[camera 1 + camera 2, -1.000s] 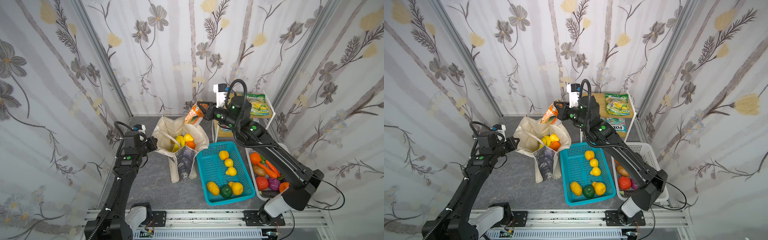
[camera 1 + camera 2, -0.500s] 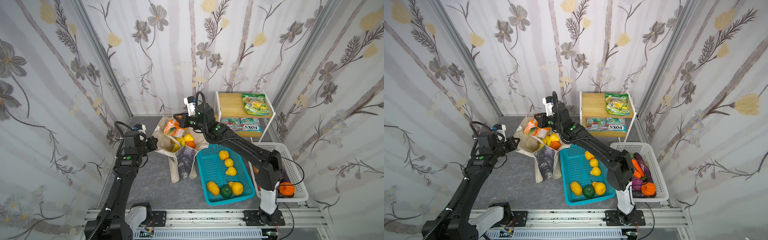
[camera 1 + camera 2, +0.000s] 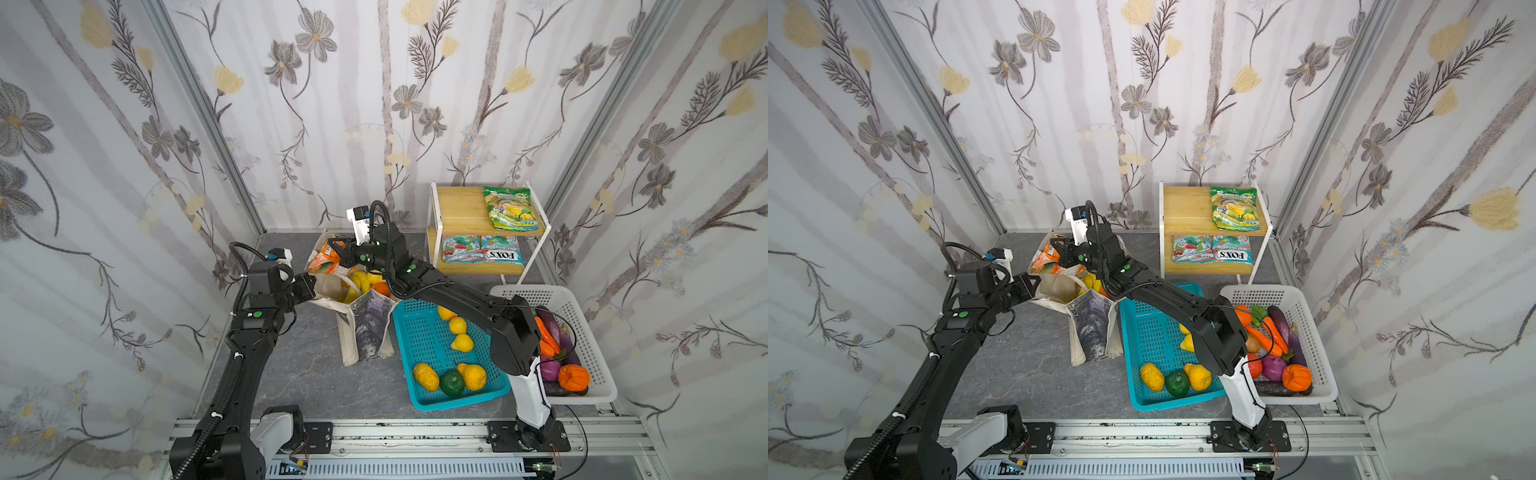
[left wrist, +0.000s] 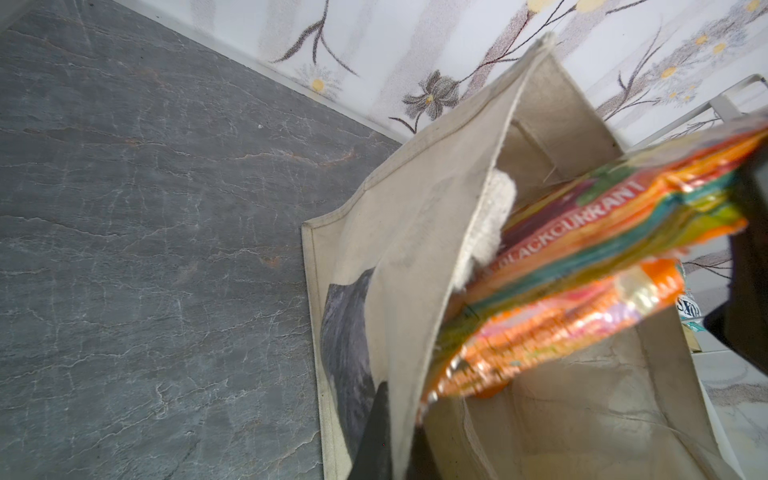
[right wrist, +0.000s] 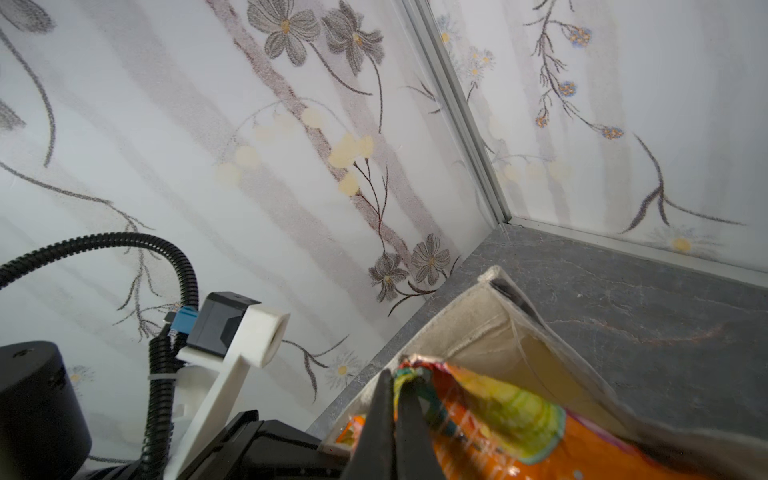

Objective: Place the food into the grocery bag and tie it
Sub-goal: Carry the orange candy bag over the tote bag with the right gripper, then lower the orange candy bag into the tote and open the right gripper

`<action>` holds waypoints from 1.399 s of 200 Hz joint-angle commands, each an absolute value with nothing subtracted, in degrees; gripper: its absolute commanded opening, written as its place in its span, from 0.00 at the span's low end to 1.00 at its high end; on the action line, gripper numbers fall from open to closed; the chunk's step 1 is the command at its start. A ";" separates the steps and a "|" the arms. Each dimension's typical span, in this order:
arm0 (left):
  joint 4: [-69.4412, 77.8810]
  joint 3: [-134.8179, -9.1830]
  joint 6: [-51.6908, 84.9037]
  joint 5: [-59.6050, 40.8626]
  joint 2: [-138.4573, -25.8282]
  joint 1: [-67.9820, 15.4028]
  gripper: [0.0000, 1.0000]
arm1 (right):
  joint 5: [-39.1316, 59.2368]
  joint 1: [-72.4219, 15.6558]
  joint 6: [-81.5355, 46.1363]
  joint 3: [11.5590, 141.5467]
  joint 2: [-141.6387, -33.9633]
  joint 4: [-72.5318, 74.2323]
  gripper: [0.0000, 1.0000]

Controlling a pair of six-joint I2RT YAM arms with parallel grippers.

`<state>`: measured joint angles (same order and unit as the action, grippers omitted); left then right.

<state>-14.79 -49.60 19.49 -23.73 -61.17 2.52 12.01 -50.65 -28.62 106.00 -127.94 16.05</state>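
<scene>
- Left wrist view: the left tool [image 4: 395,453] is pinched tight on the rim of the grocery bag [image 4: 415,257], holding the mouth wide. The bag stands near the table's back edge, just beside the teal basket [image 3: 419,332].
- The right tool [image 3: 341,254] is clamped on the top seal of the snack packet [image 3: 326,262], whose lower end dips into the bag mouth.
- My call: lower it straight down beside the bananas [image 3: 358,282] and release only once it's well inside. The left grip mustn't slacken.
- Readable: "BLACKCURRANT" on the held packet, and "FOX'S", upside down, on the shelf packets [image 3: 500,254]. The green packet [image 3: 511,208] has print too small to read.
</scene>
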 commanded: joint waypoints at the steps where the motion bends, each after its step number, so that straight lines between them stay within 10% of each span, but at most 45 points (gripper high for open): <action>1: -14.11 -49.92 19.34 -23.77 -61.30 2.55 0.00 | 9.40 -51.59 -21.96 102.68 -125.64 23.52 0.00; 162: -14.07 -49.48 19.16 -23.08 -61.04 2.48 0.00 | -10.55 -51.33 -14.76 102.90 -129.25 -6.59 0.00; 184: -14.06 -49.48 19.16 -22.99 -60.91 2.54 0.00 | -10.28 -51.46 -14.48 105.11 -128.28 -10.99 0.32; 240: -14.06 -49.29 18.98 -22.60 -60.91 2.55 0.00 | -12.70 -52.87 -9.99 103.53 -118.97 -10.38 0.60; 262: -14.06 -49.22 18.90 -22.50 -60.58 2.54 0.00 | -19.59 -53.89 -8.37 100.92 -112.73 -8.40 0.97; 280: -14.06 -49.13 18.81 -22.39 -60.47 2.55 0.00 | -24.46 -54.21 -5.59 97.10 -106.12 -4.70 1.00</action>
